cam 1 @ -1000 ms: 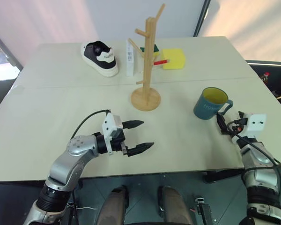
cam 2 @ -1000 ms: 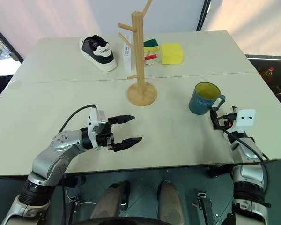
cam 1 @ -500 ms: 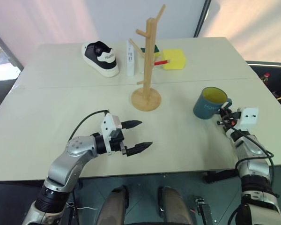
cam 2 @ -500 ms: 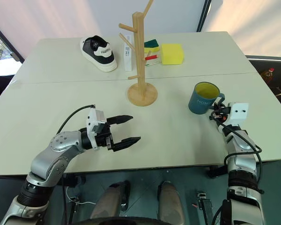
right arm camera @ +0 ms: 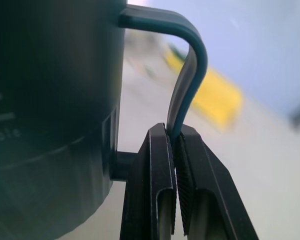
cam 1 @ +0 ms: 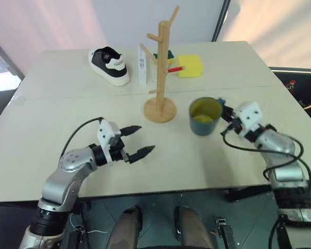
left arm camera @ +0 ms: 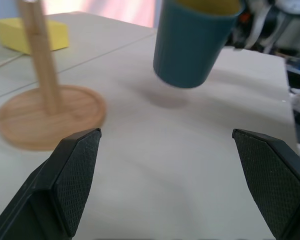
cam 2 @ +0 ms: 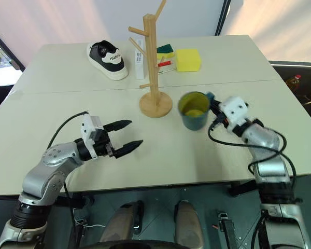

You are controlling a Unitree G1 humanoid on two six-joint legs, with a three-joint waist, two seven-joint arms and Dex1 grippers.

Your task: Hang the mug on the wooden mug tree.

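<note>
I hold the mug (cam 1: 205, 116) by its loop handle, my right gripper (right arm camera: 176, 150) pinched shut on the loop so the opening stays free for a peg. The mug hangs, I think, well clear of the table (cam 1: 52, 104), beside the wooden mug tree (cam 1: 163, 67). My left gripper (cam 1: 135, 141) waits open, empty.

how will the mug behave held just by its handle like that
The mug looks rigid and probably ceramic, so it should keep its shape but could chip if knocked against the mug tree. The right gripper pinches only the thin handle loop, so the heavier body may swing or pivot. The smooth glaze may let it slip.
</note>
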